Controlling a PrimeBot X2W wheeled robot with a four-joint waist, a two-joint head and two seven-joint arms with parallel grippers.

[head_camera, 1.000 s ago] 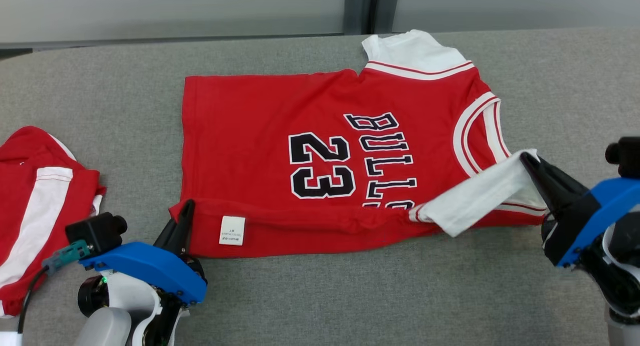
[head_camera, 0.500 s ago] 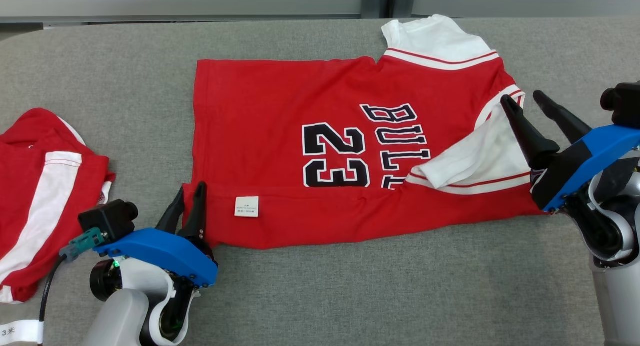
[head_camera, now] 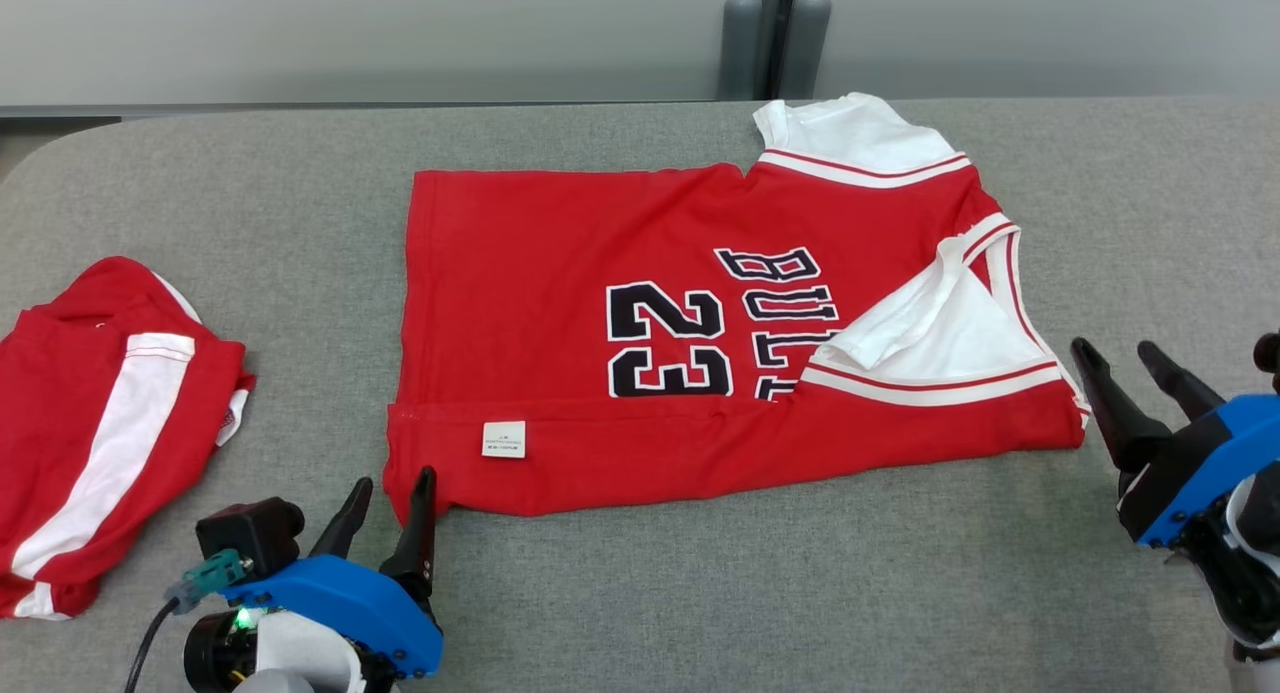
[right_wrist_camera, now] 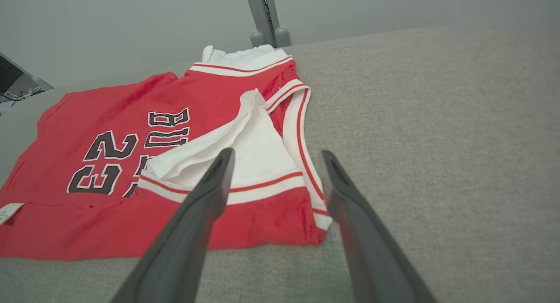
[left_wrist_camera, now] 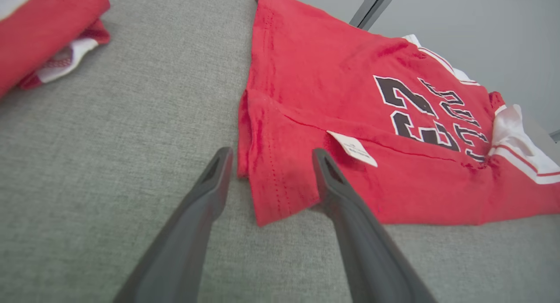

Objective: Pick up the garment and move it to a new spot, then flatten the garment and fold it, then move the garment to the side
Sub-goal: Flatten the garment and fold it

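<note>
garment (head_camera: 550, 273) flat on table (head_camera: 700, 593), near edge folded over | left jaws wide, empty | right jaws wide, empty

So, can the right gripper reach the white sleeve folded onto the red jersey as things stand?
Probably yes. The right gripper is open, just off the right edge of the jersey, and the white sleeve lies on top of the red cloth close by. Nothing stands between them on the table.
</note>
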